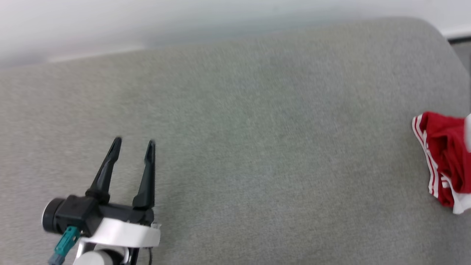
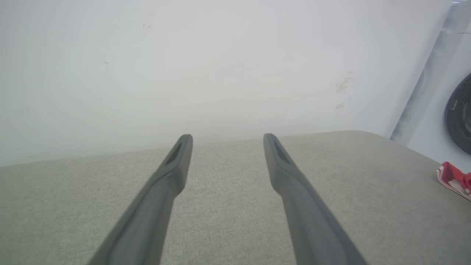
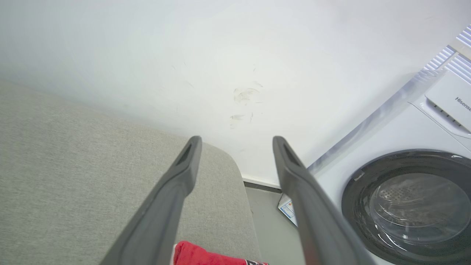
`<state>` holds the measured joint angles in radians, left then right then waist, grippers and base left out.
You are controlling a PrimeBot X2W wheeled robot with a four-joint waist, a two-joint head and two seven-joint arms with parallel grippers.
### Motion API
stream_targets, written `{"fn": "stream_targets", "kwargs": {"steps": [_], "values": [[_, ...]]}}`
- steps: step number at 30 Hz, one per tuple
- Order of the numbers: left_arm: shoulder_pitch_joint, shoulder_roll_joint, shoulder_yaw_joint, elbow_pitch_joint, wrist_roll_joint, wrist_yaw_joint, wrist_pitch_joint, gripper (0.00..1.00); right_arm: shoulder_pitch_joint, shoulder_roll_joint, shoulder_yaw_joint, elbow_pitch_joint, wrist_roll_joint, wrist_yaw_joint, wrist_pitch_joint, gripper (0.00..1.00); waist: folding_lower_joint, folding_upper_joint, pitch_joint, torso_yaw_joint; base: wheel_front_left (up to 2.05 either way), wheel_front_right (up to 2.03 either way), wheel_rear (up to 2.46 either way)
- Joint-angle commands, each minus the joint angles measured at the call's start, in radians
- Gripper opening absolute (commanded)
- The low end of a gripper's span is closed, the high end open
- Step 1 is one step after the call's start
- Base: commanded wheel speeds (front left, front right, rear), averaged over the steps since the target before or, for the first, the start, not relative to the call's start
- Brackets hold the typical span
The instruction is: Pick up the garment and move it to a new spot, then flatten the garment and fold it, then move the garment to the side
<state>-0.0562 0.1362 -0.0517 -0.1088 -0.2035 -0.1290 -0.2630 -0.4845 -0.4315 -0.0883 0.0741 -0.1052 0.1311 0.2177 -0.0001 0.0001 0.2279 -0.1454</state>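
The garment (image 1: 445,158), a red T-shirt with red-and-white striped trim, lies in a compact bundle at the right edge of the grey fabric-covered worktop (image 1: 257,110), cut off by the border of the head view. Its visible long axis runs roughly near-to-far along that edge, with the striped trim facing the centre of the worktop. The left pincer (image 1: 134,145) sits at the lower left of the head view with both fingers spread wide and nothing between them; the left wrist view confirms this, showing the left pincer (image 2: 228,140) over bare fabric and the garment (image 2: 456,180) well apart, far off to its right. The right pincer (image 3: 237,141) is likewise spread wide, with no cloth between its tips. In the right wrist view the garment (image 3: 206,255) appears at the bottom edge, just beneath the roots of the fingers, so contact there cannot be determined. The right pincer points past the rounded corner of the worktop towards the wall (image 3: 220,55) and a front-loading washing machine (image 3: 404,206). Assessment: the right arm is clearly the nearer one, and any further handling of the bundle falls to it. The left arm would have to cross most of the worktop. Whether the bundle is neatly folded cannot be judged from the visible portion.
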Motion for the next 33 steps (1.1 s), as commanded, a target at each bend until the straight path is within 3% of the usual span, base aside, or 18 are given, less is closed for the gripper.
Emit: {"fn": "stream_targets", "kwargs": {"steps": [1,9,13,22,33], "values": [[0.021,-0.006,0.01,0.006,0.01,0.001,-0.002,1.0,0.029,0.024,-0.005,-0.023,0.003,-0.001,-0.013,1.0,0.0001,-0.0001,-0.065,0.04,0.0,0.0,0.0],[0.072,-0.039,0.082,0.028,0.015,0.001,-0.002,1.0,0.225,0.284,-0.046,-0.179,0.049,-0.001,-0.146,1.0,0.0001,-0.0001,-0.134,0.087,0.0,0.0,0.0],[0.101,-0.051,0.097,0.036,0.006,0.0,-0.002,1.0,0.324,0.359,-0.061,-0.192,0.082,-0.001,-0.234,1.0,0.0001,-0.0001,-0.151,0.104,0.0,0.0,0.0],[0.132,-0.064,0.107,0.065,0.008,-0.001,-0.002,1.0,0.447,0.383,-0.001,-0.058,0.192,-0.001,-0.391,1.0,0.0001,-0.0001,-0.173,0.113,0.0,0.0,0.0],[0.147,-0.054,0.091,0.088,0.001,-0.002,-0.002,1.0,0.455,0.383,0.055,0.043,0.235,-0.001,-0.462,1.0,0.0001,-0.0001,-0.193,0.108,0.0,0.0,0.0]]}}
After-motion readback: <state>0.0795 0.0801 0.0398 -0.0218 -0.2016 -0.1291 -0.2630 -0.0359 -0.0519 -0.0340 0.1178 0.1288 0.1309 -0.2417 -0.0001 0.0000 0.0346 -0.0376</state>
